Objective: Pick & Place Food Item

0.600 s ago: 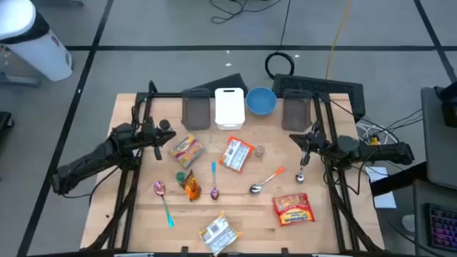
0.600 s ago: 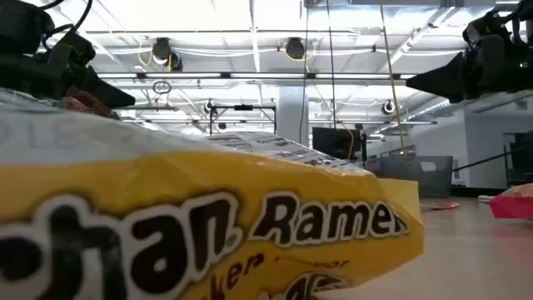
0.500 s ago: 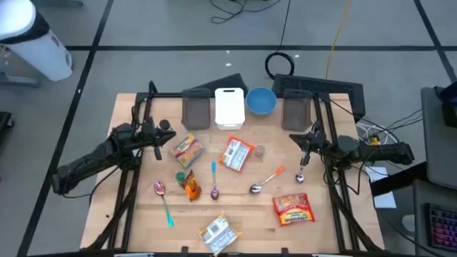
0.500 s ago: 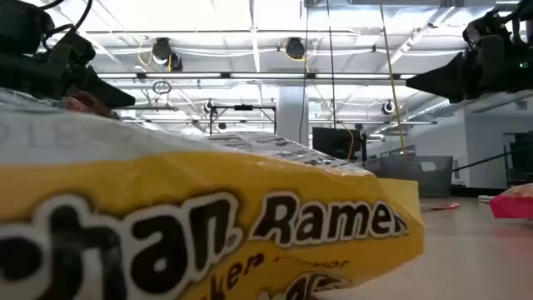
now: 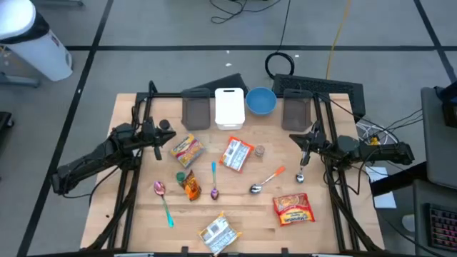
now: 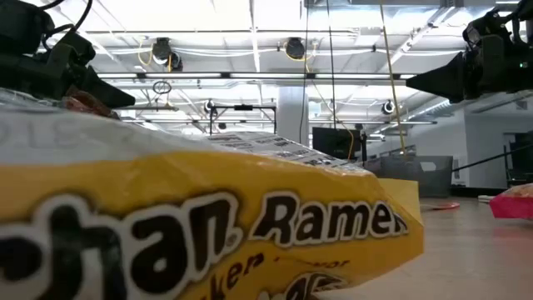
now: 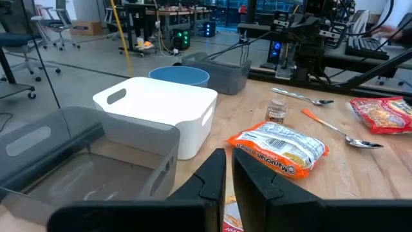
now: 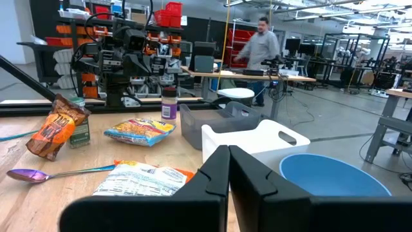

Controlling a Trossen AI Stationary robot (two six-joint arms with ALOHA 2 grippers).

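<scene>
Ramen packets were seen scattered over the wooden table (image 5: 143, 214): a yellow packet (image 5: 187, 150) just beside the left gripper (image 5: 163, 140), an orange-and-white packet (image 5: 238, 154) near the middle, a red packet (image 5: 293, 209) toward the right front, and a white packet (image 5: 217, 230) at the front edge. None was held. The left gripper was found nearly closed, fingers almost touching, nothing between them. The right gripper (image 5: 305, 145) was closed and empty, hovering above a silver spoon (image 5: 300, 175). A white bin (image 5: 229, 108), a blue bowl (image 5: 261, 101) and two grey bins (image 5: 196, 111) were noted along the back. A person (image 8: 255, 45) was seen in the room behind.
</scene>
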